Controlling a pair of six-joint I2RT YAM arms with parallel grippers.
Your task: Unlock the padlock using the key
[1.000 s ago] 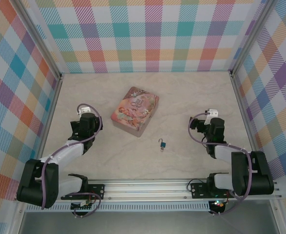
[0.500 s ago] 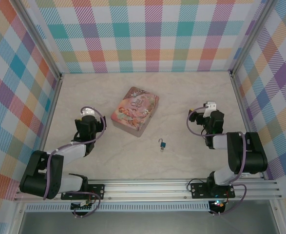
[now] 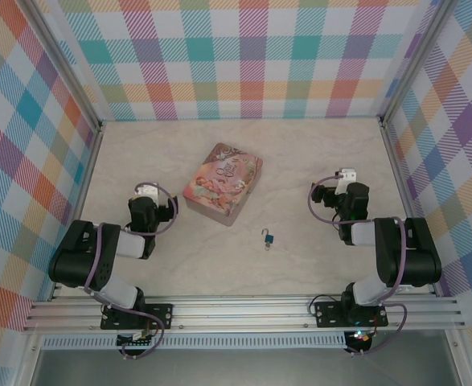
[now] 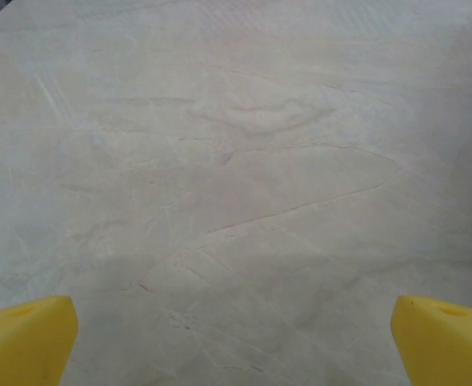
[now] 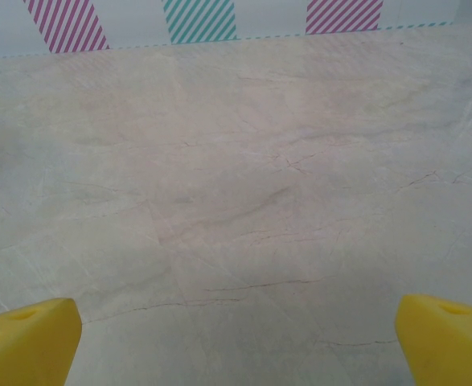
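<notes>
Padlock (image 3: 269, 239) near closed pink tin (image 3: 223, 182)

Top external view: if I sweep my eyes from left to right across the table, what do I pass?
The left gripper → pink tin → padlock → right gripper.

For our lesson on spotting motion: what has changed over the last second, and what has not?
Both arms folded up, elbows swinging away from the near edge: the right arm first, then the left arm. The left gripper and right gripper took hold of nothing and stand open. The padlock and pink tin stayed put.
</notes>
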